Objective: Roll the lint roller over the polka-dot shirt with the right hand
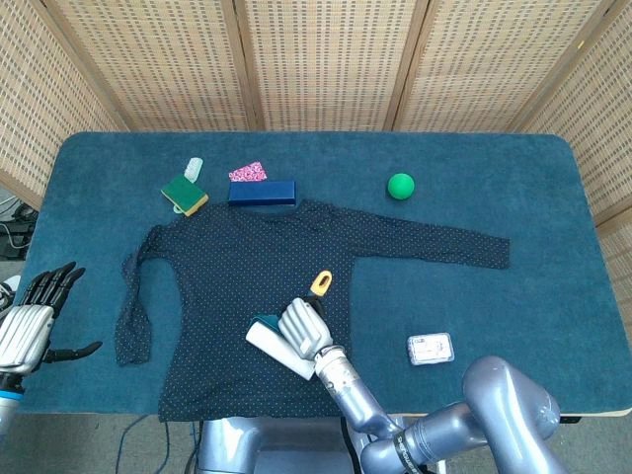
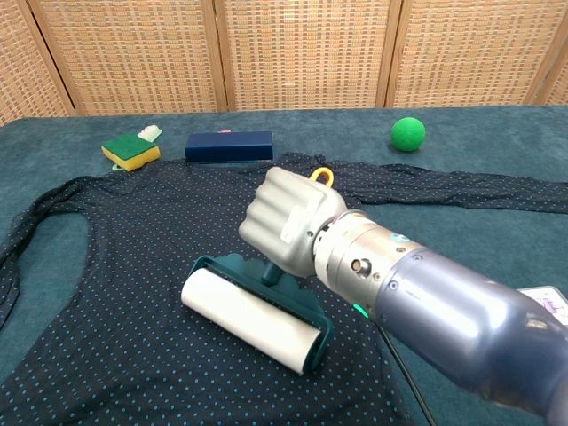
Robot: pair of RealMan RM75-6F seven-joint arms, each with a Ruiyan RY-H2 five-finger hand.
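The dark navy polka-dot shirt [image 1: 237, 286] [image 2: 115, 266] lies flat on the teal table with one sleeve stretched toward the right. My right hand [image 1: 304, 329] [image 2: 288, 222] grips the handle of the lint roller [image 1: 276, 346] [image 2: 253, 319], whose white drum rests on the shirt's lower front. The handle's yellow loop [image 1: 322, 284] [image 2: 320, 175] sticks out past the fist. My left hand [image 1: 35, 314] hovers at the table's left edge with fingers spread and nothing in it.
A green ball [image 1: 400, 185] [image 2: 407, 134], a blue box [image 1: 262, 192] [image 2: 228, 145], a yellow-green sponge [image 1: 185, 194] [image 2: 130, 151] and a pink patterned scrap [image 1: 247, 172] lie beyond the shirt. A small clear packet [image 1: 430, 349] sits right of the roller.
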